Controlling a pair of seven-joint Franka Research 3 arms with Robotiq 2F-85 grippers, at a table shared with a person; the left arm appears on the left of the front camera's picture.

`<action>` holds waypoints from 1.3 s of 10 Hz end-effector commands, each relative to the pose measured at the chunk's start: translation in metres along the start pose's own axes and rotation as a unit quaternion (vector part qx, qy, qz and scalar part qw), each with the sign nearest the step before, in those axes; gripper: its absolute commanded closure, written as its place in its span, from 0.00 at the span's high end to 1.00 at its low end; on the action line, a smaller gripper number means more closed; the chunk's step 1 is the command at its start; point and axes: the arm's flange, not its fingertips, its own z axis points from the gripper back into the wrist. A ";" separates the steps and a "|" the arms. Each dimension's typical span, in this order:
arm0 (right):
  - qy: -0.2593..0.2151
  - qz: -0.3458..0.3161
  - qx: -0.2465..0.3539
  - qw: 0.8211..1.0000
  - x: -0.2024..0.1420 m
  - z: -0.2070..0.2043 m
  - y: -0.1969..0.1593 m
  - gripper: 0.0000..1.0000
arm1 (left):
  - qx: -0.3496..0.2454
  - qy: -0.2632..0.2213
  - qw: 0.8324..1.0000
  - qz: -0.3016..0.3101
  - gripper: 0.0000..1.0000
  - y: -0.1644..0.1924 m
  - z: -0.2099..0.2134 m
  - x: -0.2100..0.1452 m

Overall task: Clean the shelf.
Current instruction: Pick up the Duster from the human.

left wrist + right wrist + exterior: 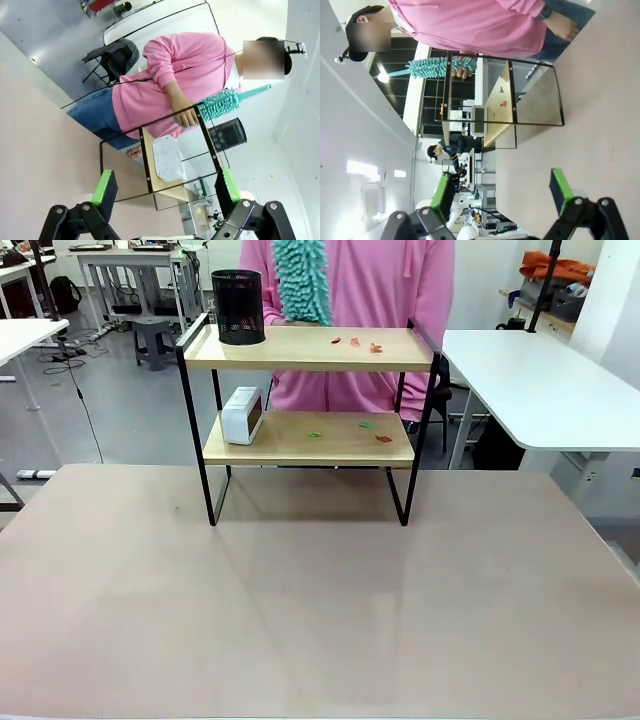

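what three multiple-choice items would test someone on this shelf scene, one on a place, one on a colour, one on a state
1. Where does the black mesh cup stand?
A. on the top board of the shelf, at its left end
B. on the lower board
C. on the tan tabletop

2. What colour is the duster that the person holds?
A. pink
B. teal
C. white

3. The fingers of the left gripper are:
A. shut on the duster
B. shut, empty
C. open, holding nothing

Answers:
1 A: the front view shows it on the upper board.
2 B: its fluffy head is teal.
3 C: they stand wide apart, gripping nothing.
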 end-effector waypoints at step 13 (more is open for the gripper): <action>-0.010 0.018 0.011 1.000 -0.002 0.019 0.025 1.00 | 0.030 0.087 0.995 0.045 1.00 -0.042 -0.034 0.042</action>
